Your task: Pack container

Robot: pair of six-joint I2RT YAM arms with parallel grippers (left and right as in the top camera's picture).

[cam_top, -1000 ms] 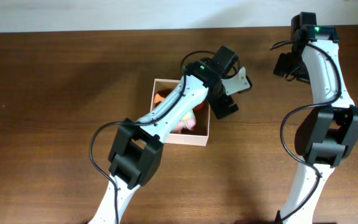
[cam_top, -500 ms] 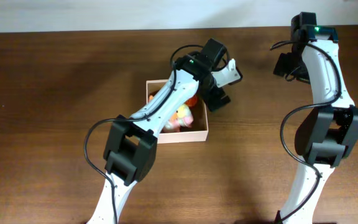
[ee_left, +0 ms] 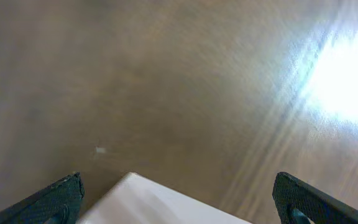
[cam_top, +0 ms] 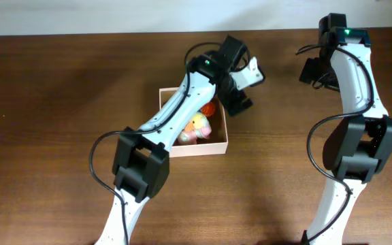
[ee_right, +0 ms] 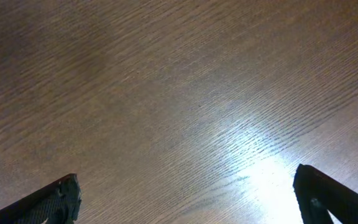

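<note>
The container, a shallow white-walled box, sits at mid-table under my left arm. It holds small toys: a yellow and pink one and an orange one. My left gripper is open and empty over the box's far right corner. In the left wrist view the white corner lies between the wide-apart fingers of that gripper. My right gripper hangs at the far right, well away from the box. It is open over bare wood in the right wrist view.
The dark brown wooden table stretches to both sides of the box. The pale wall edge runs along the back. My right arm's base stands at the right front.
My left gripper has moved left and a little toward the back. The container has shifted left with it and turned slightly. The right arm has not moved.
</note>
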